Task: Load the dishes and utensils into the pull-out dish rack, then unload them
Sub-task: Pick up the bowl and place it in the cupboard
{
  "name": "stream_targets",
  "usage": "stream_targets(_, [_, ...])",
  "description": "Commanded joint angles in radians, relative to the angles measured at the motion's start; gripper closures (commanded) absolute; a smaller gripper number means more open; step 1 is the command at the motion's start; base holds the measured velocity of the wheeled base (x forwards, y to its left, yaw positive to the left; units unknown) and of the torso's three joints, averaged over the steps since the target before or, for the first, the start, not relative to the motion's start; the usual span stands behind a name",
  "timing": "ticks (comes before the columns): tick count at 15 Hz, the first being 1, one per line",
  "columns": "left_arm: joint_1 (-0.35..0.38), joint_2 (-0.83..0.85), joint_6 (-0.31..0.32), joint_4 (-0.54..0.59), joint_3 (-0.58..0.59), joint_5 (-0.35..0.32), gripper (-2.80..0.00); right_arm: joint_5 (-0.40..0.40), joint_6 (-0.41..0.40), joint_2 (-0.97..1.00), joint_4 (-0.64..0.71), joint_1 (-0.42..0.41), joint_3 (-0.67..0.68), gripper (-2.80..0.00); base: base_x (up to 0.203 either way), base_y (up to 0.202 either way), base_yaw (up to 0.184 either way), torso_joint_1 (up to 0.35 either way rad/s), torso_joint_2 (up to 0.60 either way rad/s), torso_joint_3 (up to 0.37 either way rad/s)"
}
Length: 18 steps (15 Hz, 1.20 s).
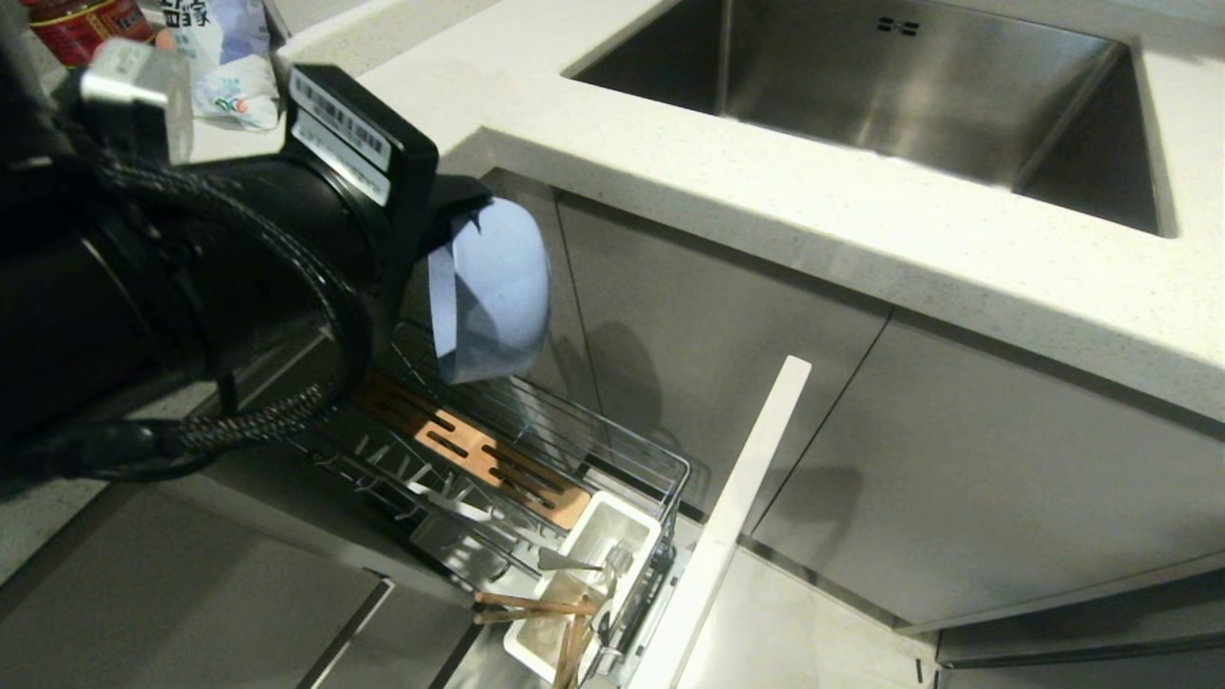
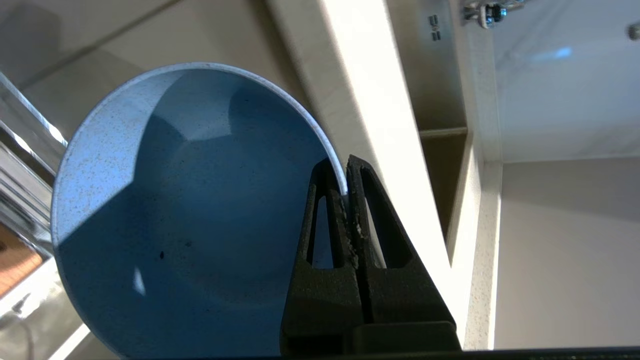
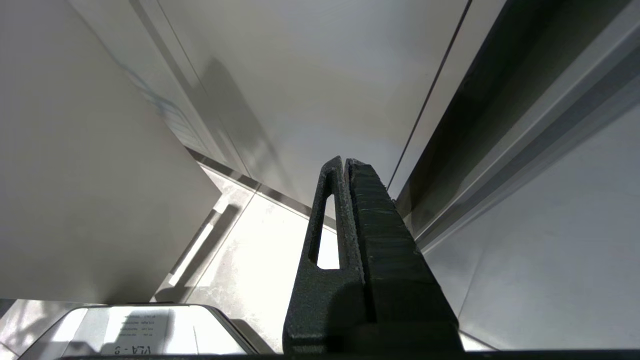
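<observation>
I've got the bowl (image 1: pixel 498 287) off the ground, hanging in the air above the back half of the pull-out dish rack (image 1: pixel 536 450), close under the countertop (image 1: pixel 861 220) edge. It's tipped on its side, mouth facing the wrist cam, bc the left gripper (image 2: pixel 346 192) has it by the rim only: fingers pressed together w/ the thin wall pinched between them, one inside, one outside. An edge pinch like that is prob the only way jaws this narrow can take a round bowl, but it leaves the weight hanging off one spot, so I judge it could swing or slip if I move fast. Below it the wooden strip (image 1: pixel 478 450) w/ its slots is bare, no plate anywhere in view. At the front end, the white cutlery box (image 1: pixel 593 574) sits just behind the front panel (image 1: pixel 737 517), and the chopsticks (image 1: pixel 545 612) and the metal utensil (image 1: pixel 584 563) lie in and across it. Whether I'm loading or unloading the bowl, can't tell from this. Right gripper (image 3: pixel 345 162) is parked low by the cabinet fronts, fingers together, holding nothing.
</observation>
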Motion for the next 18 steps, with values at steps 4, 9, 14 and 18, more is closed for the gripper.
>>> stream_targets(4, [0.001, 0.085, -0.124, -0.249, 0.225, 0.017, 0.0, 0.0, 0.0, 0.0, 0.0, 0.0, 0.0, 0.0, 0.0, 0.0, 0.0, 0.0, 0.0, 0.0])
stream_targets(9, [0.037, 0.255, -0.278, -0.423, 0.319, 0.119, 0.0, 0.0, 0.0, 0.0, 0.0, 0.0, 0.002, 0.0, 0.0, 0.0, 0.0, 0.0, 0.0, 0.0])
stream_targets(14, [0.132, 0.4, -0.338, -0.667, 0.374, 0.116, 0.0, 0.0, 0.0, 0.0, 0.0, 0.0, 0.0, 0.0, 0.0, 0.0, 0.0, 0.0, 0.0, 0.0])
stream_targets(18, [0.215, 0.472, -0.34, -0.857, 0.386, 0.035, 0.0, 0.0, 0.0, 0.0, 0.0, 0.0, 0.0, 0.0, 0.0, 0.0, 0.0, 0.0, 0.0, 0.0])
